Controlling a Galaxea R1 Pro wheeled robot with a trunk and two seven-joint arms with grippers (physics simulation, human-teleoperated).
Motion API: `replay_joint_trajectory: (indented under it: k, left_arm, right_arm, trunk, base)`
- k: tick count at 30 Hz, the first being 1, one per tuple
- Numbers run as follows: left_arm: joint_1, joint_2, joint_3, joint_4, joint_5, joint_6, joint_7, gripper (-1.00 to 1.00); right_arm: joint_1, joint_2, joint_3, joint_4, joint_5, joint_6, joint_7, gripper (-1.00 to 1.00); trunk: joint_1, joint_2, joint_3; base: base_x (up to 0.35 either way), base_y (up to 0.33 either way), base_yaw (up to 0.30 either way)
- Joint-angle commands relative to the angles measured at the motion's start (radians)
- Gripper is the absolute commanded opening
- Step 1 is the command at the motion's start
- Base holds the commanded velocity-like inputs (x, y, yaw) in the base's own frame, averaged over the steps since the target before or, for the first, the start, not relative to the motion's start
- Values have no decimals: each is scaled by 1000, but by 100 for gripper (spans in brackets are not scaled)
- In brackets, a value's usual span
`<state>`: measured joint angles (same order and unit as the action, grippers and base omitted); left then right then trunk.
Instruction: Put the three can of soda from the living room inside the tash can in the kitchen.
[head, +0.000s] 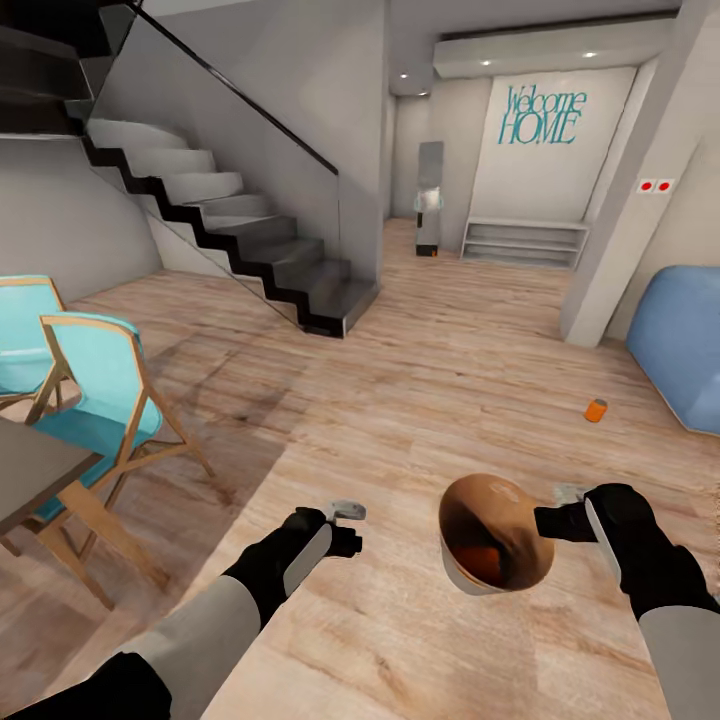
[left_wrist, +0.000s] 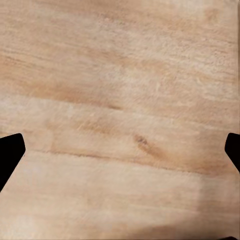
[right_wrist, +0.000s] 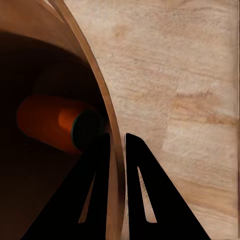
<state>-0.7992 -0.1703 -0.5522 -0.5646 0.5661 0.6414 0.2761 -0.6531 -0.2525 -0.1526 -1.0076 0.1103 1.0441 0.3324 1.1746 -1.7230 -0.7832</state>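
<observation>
The right end effector (head: 548, 522) is clamped on the thin wall of the copper-brown bin (head: 470, 578), one finger inside and one outside — the bin hangs tilted above the wooden floor (head: 400, 400). One orange can (right_wrist: 52, 122) lies inside it. Another can (head: 596, 410) stands on the floor near the blue sofa (head: 680, 340). The left end effector (head: 345, 525) is spread wide, holding nothing.

Bright, even ceiling spotlights (head: 590, 55); soft chair shadows on the floor (head: 420, 400), slight blur, wide-angle bending at edges.
</observation>
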Motion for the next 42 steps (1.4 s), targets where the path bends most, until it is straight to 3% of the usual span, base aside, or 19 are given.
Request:
replay_joint_trajectory:
  k: [1, 12, 27, 42]
  left_arm:
    - [0, 0, 0, 0, 0, 0, 0, 100]
    - [0, 0, 0, 0, 0, 0, 0, 100]
    - [0, -1, 0, 0, 0, 0, 0, 100]
    - [0, -1, 0, 0, -3, 0, 0, 100]
  right_arm:
    - [0, 0, -1, 0, -26, 3, 5, -100]
    - [0, 0, -1, 0, -26, 3, 5, -100]
    - [0, 0, -1, 0, -26, 3, 5, -100]
    - [0, -1, -5, 0, -26, 3, 5, -100]
  trunk:
    - [0, 0, 0]
    - [0, 0, 0]
    - [0, 0, 0]
    - [0, 0, 4]
  base:
    - [347, 133, -275]
    - [347, 131, -263]
    - [347, 129, -35]
    - [347, 129, -252]
